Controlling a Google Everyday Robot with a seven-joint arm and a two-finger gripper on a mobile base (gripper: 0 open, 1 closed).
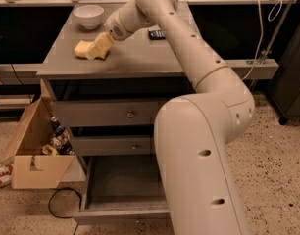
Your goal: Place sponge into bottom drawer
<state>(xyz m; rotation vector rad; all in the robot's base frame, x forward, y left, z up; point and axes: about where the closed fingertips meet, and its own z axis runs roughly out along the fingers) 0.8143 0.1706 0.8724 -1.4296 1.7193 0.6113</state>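
— How far along are you?
— Barely begun, I'd say. The sponge [82,49] lies on the counter [140,60], toward its left front, in front of the white bowl [88,15].
— And your pincer?
— My pincer [98,46] is down at the sponge's right end, touching or overlapping it. I cannot tell whether it is open or clamped.
— What's left?
— Nearly everything: a grip, if I haven't one yet, then lift, carry down, let go. The bottom drawer [121,182] stands pulled out.
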